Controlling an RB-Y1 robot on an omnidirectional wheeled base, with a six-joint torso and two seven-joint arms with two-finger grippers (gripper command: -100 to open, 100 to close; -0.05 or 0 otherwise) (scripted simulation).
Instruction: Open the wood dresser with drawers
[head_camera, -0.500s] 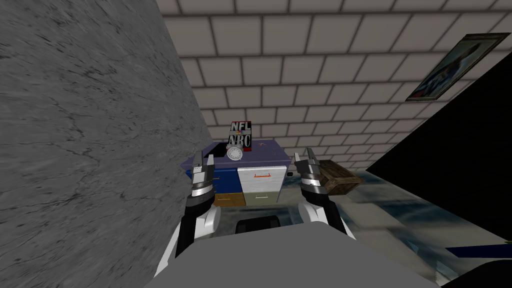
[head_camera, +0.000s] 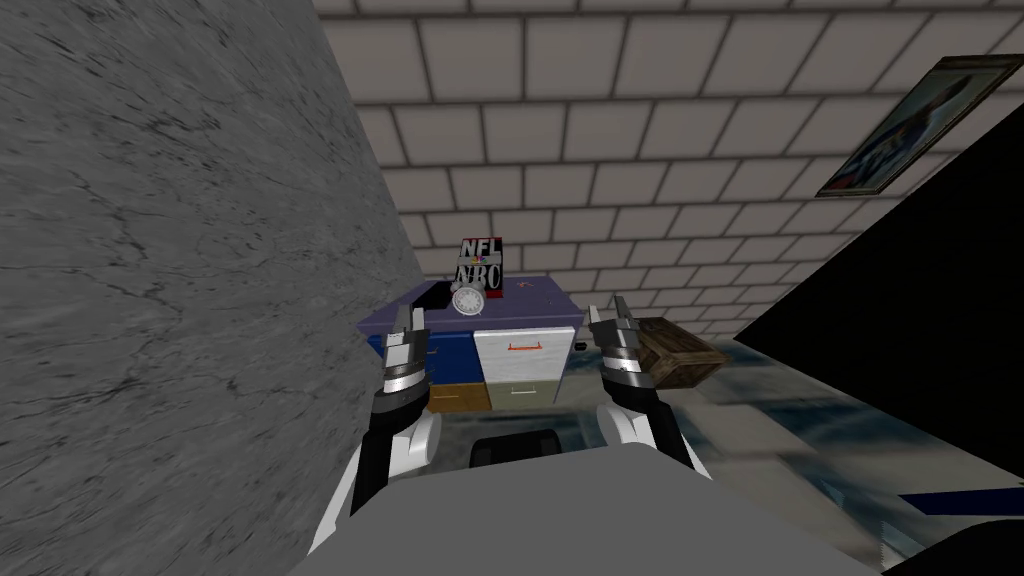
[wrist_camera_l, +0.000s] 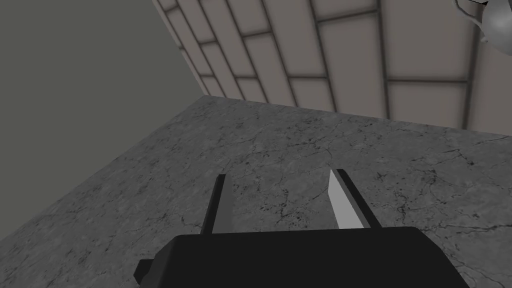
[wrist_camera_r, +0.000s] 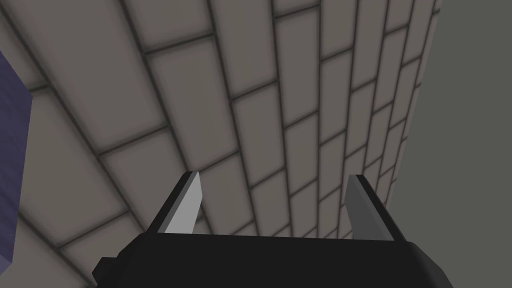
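The dresser (head_camera: 455, 357) stands against the brick wall ahead, low, with a purple top and closed drawer fronts in blue, white, tan and grey. The white drawer (head_camera: 524, 360) has an orange handle (head_camera: 523, 347). My left gripper (head_camera: 410, 316) is raised in front of the dresser's left side, open (wrist_camera_l: 278, 174) with nothing between its fingers. Just off the dresser's right edge, my right gripper (head_camera: 607, 312) is also open (wrist_camera_r: 274, 175) and empty. A strip of the purple top (wrist_camera_r: 10, 175) shows beside the right hand.
A round clock (head_camera: 467, 300) and a black box lettered NFL NBC (head_camera: 481, 262) sit on the dresser top. A brown wooden crate (head_camera: 682, 355) lies on the floor to its right. A grey marbled wall (head_camera: 180, 280) stands close on the left; a black area (head_camera: 920, 320) lies to the right.
The whole head picture has shifted slightly, so I have moved a little. Both arms hold the same raised pose and the drawers look the same.
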